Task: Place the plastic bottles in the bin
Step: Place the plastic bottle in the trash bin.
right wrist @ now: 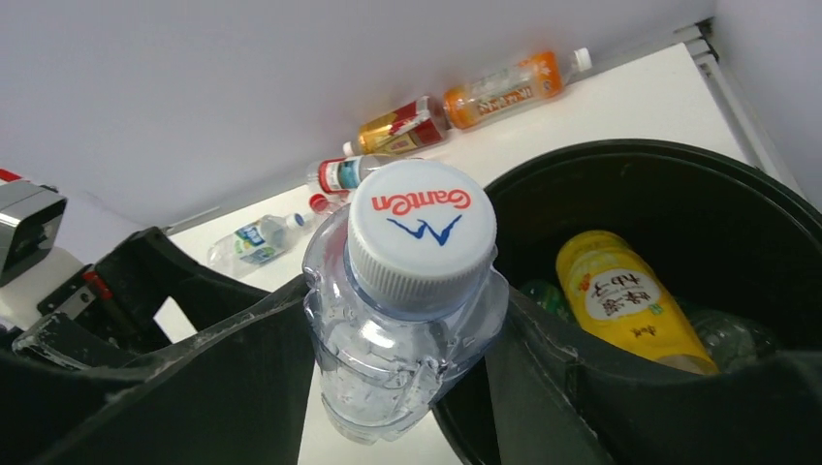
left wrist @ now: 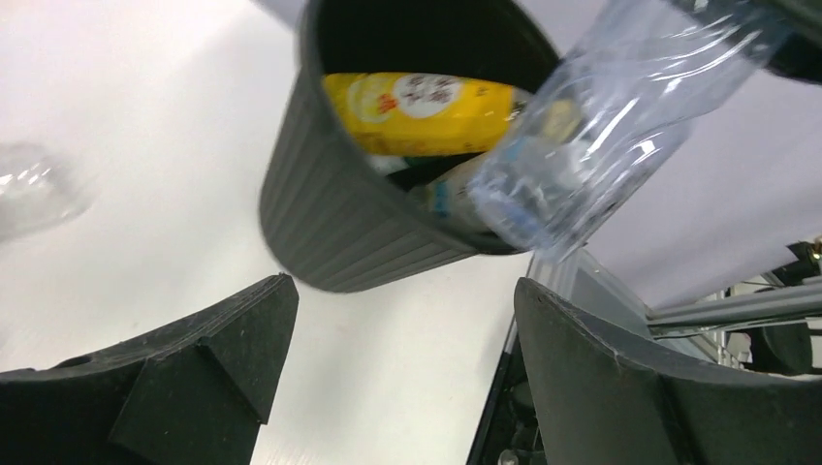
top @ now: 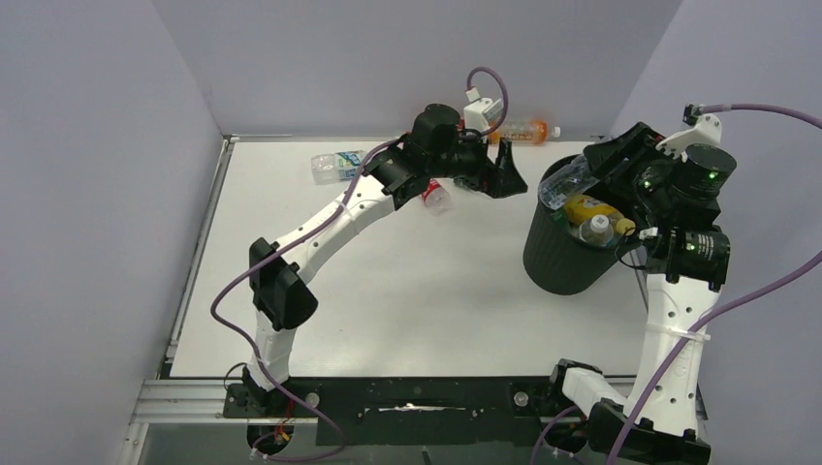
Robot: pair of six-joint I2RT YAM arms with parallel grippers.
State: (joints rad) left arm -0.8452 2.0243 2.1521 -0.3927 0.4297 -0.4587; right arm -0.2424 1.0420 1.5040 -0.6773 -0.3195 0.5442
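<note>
Holding a clear bottle in the right gripper at the bin rim, right of frame, I should centre it before releasing; left gripper stands wide, empty.

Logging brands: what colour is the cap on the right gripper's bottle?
White cap, red lettering and a blue mark; best in the right wrist view.

White tabletop between pale lilac-grey walls, silver aluminium rail along its near edge.

Bright, even light; left wrist view blurred.
</note>
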